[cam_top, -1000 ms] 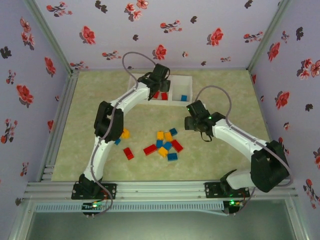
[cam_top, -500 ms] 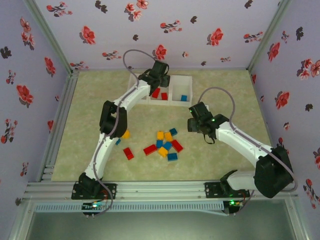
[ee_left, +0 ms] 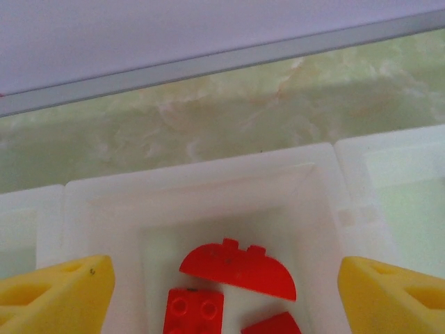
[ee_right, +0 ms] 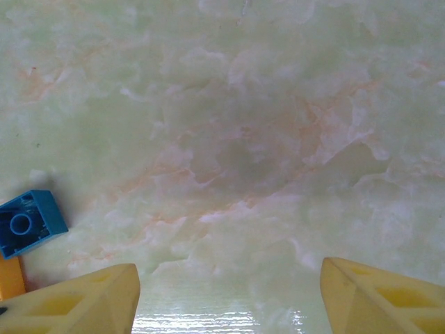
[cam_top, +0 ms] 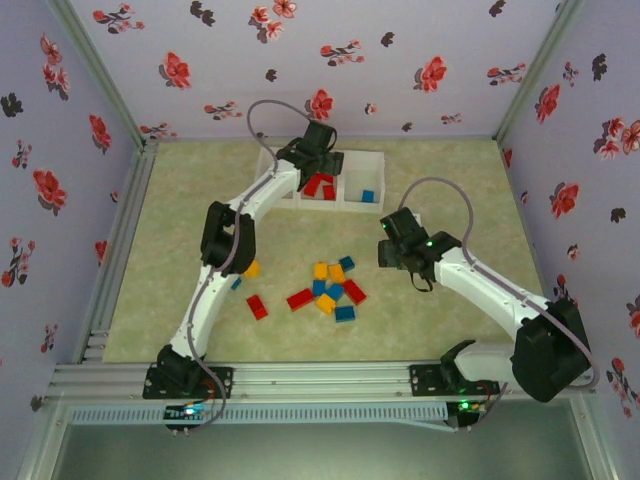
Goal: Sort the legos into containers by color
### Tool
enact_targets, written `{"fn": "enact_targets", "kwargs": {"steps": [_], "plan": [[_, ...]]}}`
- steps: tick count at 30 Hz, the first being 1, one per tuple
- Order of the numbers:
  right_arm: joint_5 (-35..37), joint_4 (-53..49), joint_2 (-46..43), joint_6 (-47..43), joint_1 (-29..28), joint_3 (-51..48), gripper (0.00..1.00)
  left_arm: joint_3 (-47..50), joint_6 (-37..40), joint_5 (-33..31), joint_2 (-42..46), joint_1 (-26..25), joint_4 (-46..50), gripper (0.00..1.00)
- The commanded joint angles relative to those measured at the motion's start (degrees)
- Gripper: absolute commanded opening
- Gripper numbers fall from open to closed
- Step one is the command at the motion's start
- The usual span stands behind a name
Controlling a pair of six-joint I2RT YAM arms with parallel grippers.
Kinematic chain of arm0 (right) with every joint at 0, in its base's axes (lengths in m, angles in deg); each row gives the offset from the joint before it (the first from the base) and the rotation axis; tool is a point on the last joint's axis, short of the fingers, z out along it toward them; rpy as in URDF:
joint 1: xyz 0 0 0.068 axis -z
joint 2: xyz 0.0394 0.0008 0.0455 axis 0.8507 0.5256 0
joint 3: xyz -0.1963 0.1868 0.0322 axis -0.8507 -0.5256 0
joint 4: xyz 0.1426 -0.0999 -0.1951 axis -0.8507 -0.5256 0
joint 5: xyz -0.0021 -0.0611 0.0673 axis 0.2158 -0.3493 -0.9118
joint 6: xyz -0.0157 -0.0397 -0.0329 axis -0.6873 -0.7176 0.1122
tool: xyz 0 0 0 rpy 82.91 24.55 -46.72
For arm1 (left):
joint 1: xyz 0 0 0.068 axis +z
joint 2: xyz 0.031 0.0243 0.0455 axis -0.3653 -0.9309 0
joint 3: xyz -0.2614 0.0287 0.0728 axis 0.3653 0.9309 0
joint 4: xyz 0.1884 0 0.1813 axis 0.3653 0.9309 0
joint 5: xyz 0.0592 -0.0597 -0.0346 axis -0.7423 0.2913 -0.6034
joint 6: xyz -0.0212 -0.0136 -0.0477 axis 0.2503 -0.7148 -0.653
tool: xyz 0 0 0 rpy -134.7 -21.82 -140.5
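Left jaws: spread wide, nothing between them, yellow fingertips [ee_left: 55, 296] at the two lower corners of the left wrist view. Position: above the middle one of the containers [cam_top: 345, 200], a row of three white bins at the far side of the desk [cam_top: 480, 200]. Inside that middle bin [ee_left: 201, 188]: a red arched brick [ee_left: 236, 268], slightly tilted; a red two-stud brick [ee_left: 195, 313] just below it; the corner of a third red piece [ee_left: 272, 324] at the bottom edge. From overhead, a lone blue brick [cam_top: 368, 196] in the right bin. Left bin partly hidden behind the left arm, contents impossible to tell.

Right jaws: likewise wide open and empty, fingertips [ee_right: 379, 296] far apart over bare marbled green desk. From overhead, off to the right of the loose pile and well apart from the containers. At the left edge of the right wrist view: a blue one-stud brick [ee_right: 28, 223], and just below it a sliver of yellow-orange brick [ee_right: 10, 278], both outside the gap.

Unsorted legos [cam_top: 330, 285] at mid-desk: a cluster of red, blue and yellow-orange bricks, several touching. Left of the cluster and apart from it: a red brick [cam_top: 257, 306], a yellow-orange one [cam_top: 250, 268] beside the left arm, and a small blue one [cam_top: 236, 283] just next to that.
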Motion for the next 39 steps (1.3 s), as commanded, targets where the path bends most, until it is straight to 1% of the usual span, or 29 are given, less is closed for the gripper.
{"fn": "enact_targets", "kwargs": {"steps": [1, 5, 10, 14, 17, 21, 25, 32, 33, 35, 39], "plan": [[-0.72, -0.03, -0.97, 1.31, 0.34, -1.02, 0.7, 2.85, 1.78, 0.14, 8.27, -0.81, 0.35, 0.84], [-4.25, 2.17, -1.35, 0.87, -1.17, -2.29, 0.69, 9.21, 1.36, -0.04, 14.85, -1.77, 0.3, 0.84], [-8.14, 5.08, -1.22, 0.74, -5.98, -4.34, 0.68, 15.49, -0.79, 0.1, 21.16, -2.34, 4.29, 0.83], [-8.83, 7.09, -0.14, 0.4, -11.46, -5.63, 0.66, 25.18, -2.4, 0.62, 27.62, -2.93, 3.68, 0.83], [-8.8, 8.03, 0.98, 0.04, -14.04, -6.41, 0.66, 29.75, -4.65, 0.86, 31.17, -3.03, 5.1, 0.84], [-9.87, 7.58, 2.16, 0.35, -15.67, -7.0, 0.64, 34.4, -6.72, 2.09, 34.97, -3.09, 6.0, 0.83], [-9.34, 6.33, 2.32, 0.26, -17.93, -7.26, 0.63, 40.01, -7.98, 2.53, 39.63, -3.66, 5.2, 0.83], [-8.55, 6.1, 4.04, 1.42, -18.84, -7.94, 0.62, 49.9, -11.84, 3.22, 46.14, -4.17, 2.93, 0.83], [-8.51, 6.35, 4.48, 1.33, -19.02, -7.99, 0.62, 51.68, -12.23, 3.85, 46.98, -4.17, 2.17, 0.83], [-8.79, 6.64, 5.62, 0.66, -19.51, -7.5, 0.57, 55.32, -13.16, 4.97, 48.68, -4.12, -0.47, 0.83], [-8.0, 7.38, 7.96, -0.5, -20.15, -6.63, 0.56, 55.5, -12.61, 5.37, 48.92, -4.08, 1.08, 0.82]]}}
